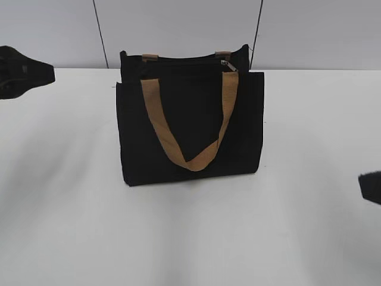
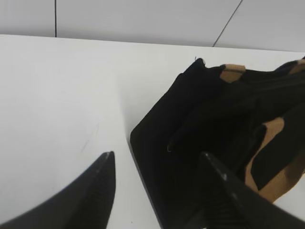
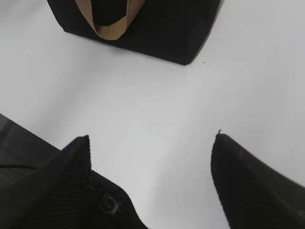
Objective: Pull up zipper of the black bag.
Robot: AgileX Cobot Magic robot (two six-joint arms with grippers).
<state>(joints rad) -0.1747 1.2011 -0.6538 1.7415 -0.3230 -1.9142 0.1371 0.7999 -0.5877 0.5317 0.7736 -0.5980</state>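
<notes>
The black bag [image 1: 190,119] stands upright mid-table, its tan strap [image 1: 156,113] hanging down the front. The zipper runs along the top edge, with its silvery pull tab [image 1: 228,65] near the right end. The bag also shows in the left wrist view [image 2: 200,138] and the right wrist view [image 3: 162,24]. My left gripper [image 2: 157,160] is open and empty, hovering beside the bag's left end; only part of that arm [image 1: 24,71] shows at the left edge. My right gripper [image 3: 152,138] is open and empty over bare table, in front of and to the right of the bag; a bit of it [image 1: 370,186] shows at the right edge.
The white table [image 1: 71,208] stretches wide around the bag. A grey panelled wall [image 1: 178,24] rises just behind the bag.
</notes>
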